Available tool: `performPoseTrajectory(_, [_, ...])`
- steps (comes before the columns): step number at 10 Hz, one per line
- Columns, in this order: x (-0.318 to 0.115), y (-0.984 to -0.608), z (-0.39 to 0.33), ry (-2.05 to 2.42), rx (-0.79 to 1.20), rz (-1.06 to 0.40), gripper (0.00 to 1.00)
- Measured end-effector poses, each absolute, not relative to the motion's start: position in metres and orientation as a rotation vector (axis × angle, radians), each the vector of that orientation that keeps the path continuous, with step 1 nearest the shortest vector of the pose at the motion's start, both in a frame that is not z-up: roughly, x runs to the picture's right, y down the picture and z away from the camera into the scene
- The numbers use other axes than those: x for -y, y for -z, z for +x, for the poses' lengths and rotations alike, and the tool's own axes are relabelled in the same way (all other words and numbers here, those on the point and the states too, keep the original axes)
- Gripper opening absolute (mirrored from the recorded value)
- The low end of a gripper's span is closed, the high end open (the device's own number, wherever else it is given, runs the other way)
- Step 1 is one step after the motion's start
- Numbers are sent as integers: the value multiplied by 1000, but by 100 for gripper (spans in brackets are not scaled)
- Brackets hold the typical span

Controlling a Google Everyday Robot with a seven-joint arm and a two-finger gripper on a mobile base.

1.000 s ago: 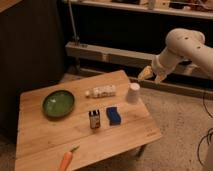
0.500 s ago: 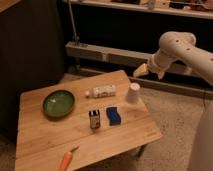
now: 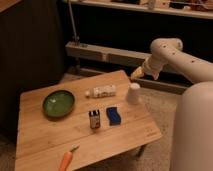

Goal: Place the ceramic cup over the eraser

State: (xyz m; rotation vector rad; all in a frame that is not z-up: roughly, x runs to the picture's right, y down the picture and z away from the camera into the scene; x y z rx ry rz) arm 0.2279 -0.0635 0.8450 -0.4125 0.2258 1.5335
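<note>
Fingers (image 3: 137, 74) spread, near the ceramic cup (image 3: 133, 93) (white) at the wooden table's (image 3: 45, 135) far edge, shelving (image 3: 100, 52) behind.

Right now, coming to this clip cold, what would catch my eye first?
The big white robot arm on the right, its gripper hovering close above the small white cup near the far right edge of the wooden table. Next comes the green bowl on the left. After that, the dark eraser and blue block side by side mid-table, and an orange carrot at the front edge.
</note>
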Motion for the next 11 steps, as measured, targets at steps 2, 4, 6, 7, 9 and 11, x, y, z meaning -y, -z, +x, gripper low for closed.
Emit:
performPoseTrajectory(2, [57,-859,229,-1522,-238,-395,80])
performPoseTrajectory(4, [50,-869,226,-1513,-232,-401,80])
performPoseTrajectory(6, [48,-871,225,-1505,-229,-410,80])
performPoseTrajectory(7, [48,-871,225,-1505,-229,-410,80])
performPoseTrajectory(9, [48,-871,224,-1505,-228,-410,80])
performPoseTrajectory(11, [48,-869,224,-1500,-216,-409,80])
